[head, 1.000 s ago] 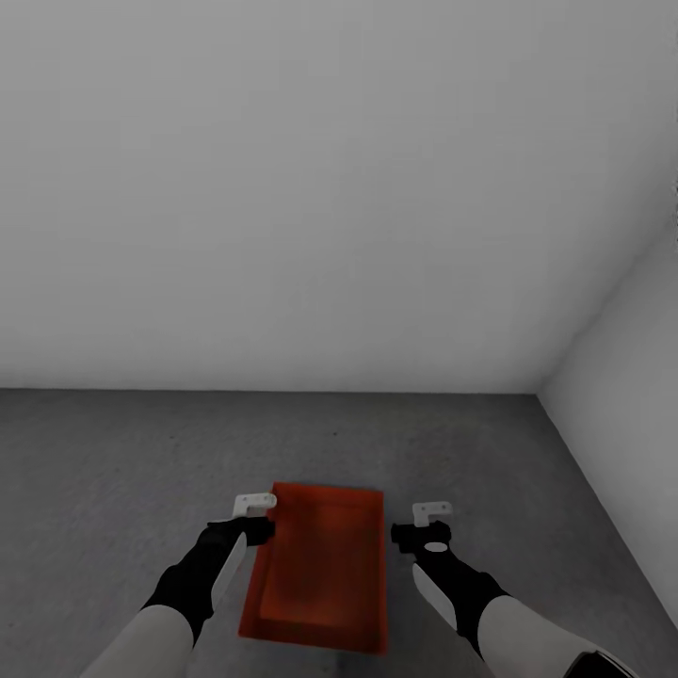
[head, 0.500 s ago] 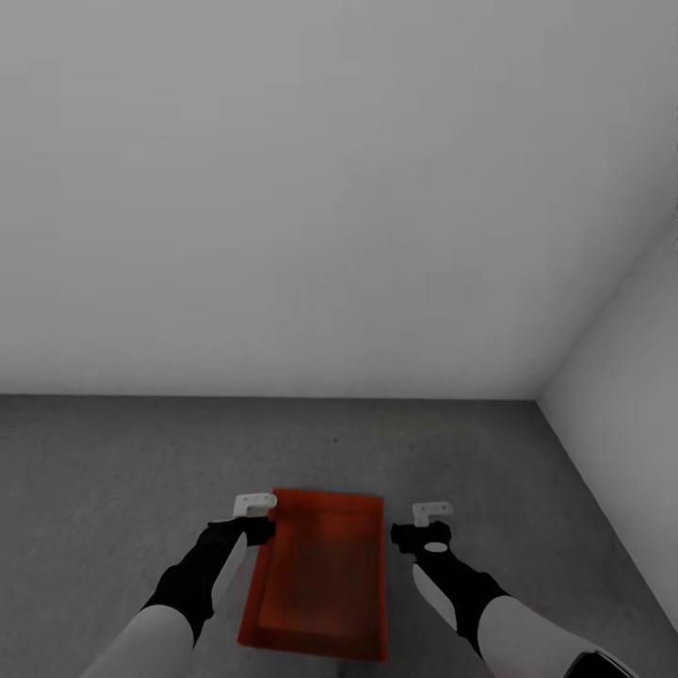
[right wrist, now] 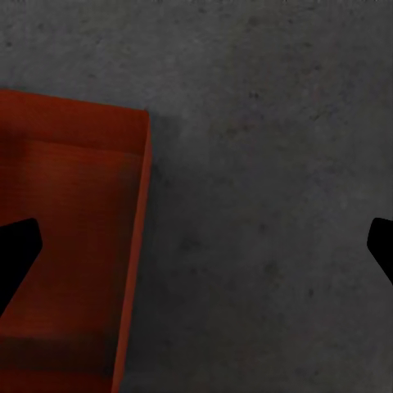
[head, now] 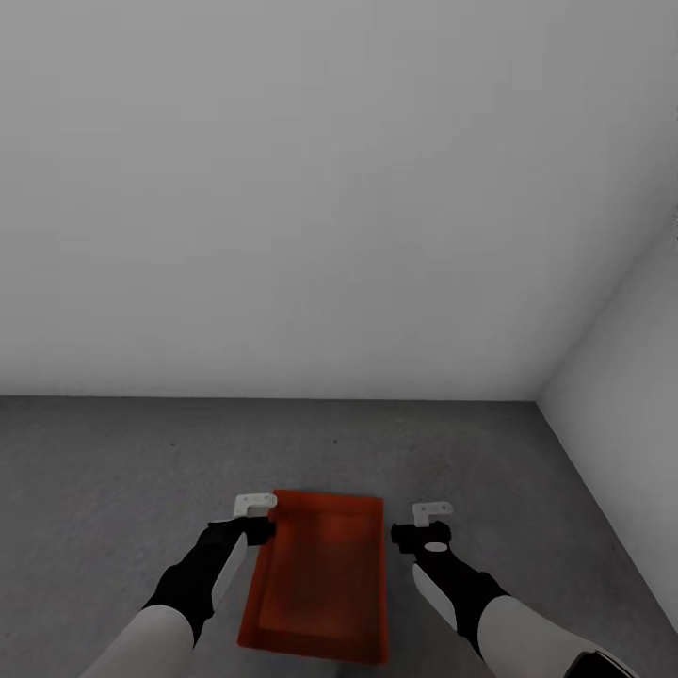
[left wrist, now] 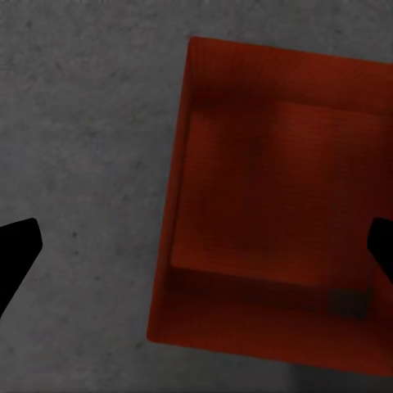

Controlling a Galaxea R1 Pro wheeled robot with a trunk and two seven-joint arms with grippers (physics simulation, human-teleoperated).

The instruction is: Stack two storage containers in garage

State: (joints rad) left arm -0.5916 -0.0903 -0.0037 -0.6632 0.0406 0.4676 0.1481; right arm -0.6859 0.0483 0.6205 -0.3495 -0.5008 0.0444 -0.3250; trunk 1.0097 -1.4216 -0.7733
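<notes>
- One red-orange storage container (head: 320, 574) sits on the dark grey speckled concrete floor (head: 113, 471) of the garage, near the corner where two plain white walls (head: 330, 188) meet.
- The container is lidless and its interior is bare (floor of the bin visible in the left wrist view (left wrist: 278, 205)).
- Left gripper (head: 254, 506) hangs over the container's left rim, spread wide; in its wrist view the dark fingertips (left wrist: 16, 246) stand far apart, straddling the bin, grasping nothing.
- Right gripper (head: 431, 513) hovers just beside the container's right wall, over bare concrete, fingers (right wrist: 16, 246) likewise wide apart and empty.
- The right wrist view shows the bin's wall (right wrist: 135, 246) beside open floor.
</notes>
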